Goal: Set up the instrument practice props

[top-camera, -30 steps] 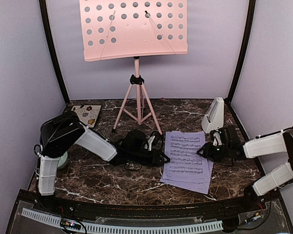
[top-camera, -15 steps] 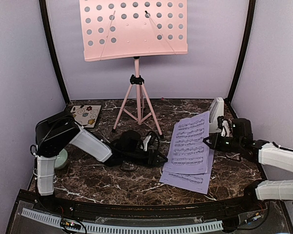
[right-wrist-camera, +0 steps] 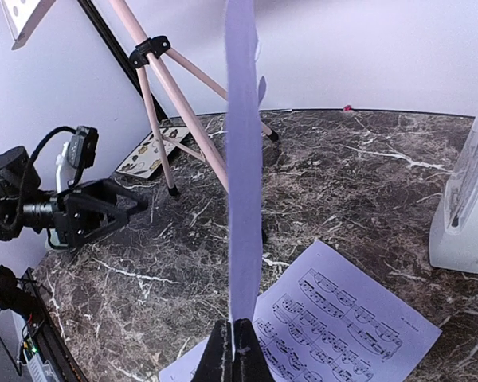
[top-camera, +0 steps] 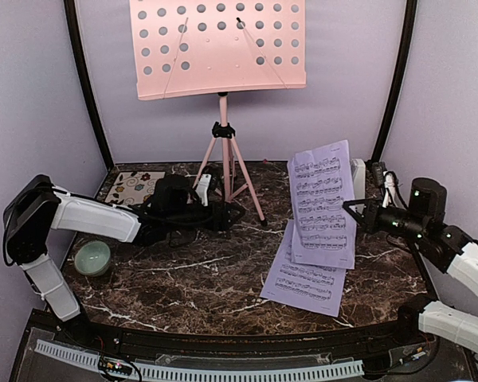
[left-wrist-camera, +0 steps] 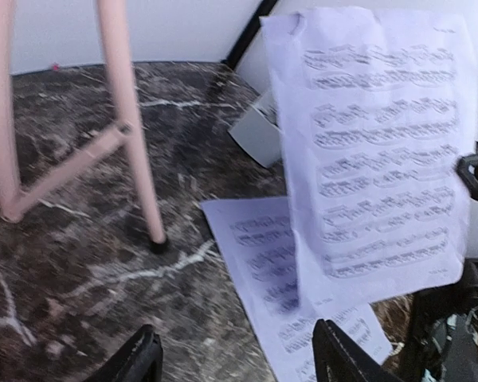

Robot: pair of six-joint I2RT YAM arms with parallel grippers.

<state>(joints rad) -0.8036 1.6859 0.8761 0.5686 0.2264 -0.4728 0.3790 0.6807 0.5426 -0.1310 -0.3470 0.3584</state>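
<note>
Dark marble tabletop (top-camera: 183, 270), lilac walls behind. Over the last second the right gripper (top-camera: 354, 209) has raised one page off the table: the lifted page (top-camera: 323, 199) now hangs upright in the air, pinched at its right edge, with the jaws closed tight on the paper; the right wrist view shows it edge-on. The left gripper (top-camera: 234, 213) has pulled back from the middle of the table and now sits by the tripod legs, fingers spread wide, holding nothing.

Judgement: the pick is done and carrying the page to the stand is next. Nothing is placed yet.

The lifted page is white with printed staves and is slightly curled and floppy, so it will likely sway. The second page (top-camera: 303, 278) lies flat on the marble, right of centre, below the lifted one. The music stand (top-camera: 219, 48) stands at the back centre, its pink perforated desk bare. The metronome (top-camera: 358, 177) is back right, mostly hidden behind the lifted page.
</note>
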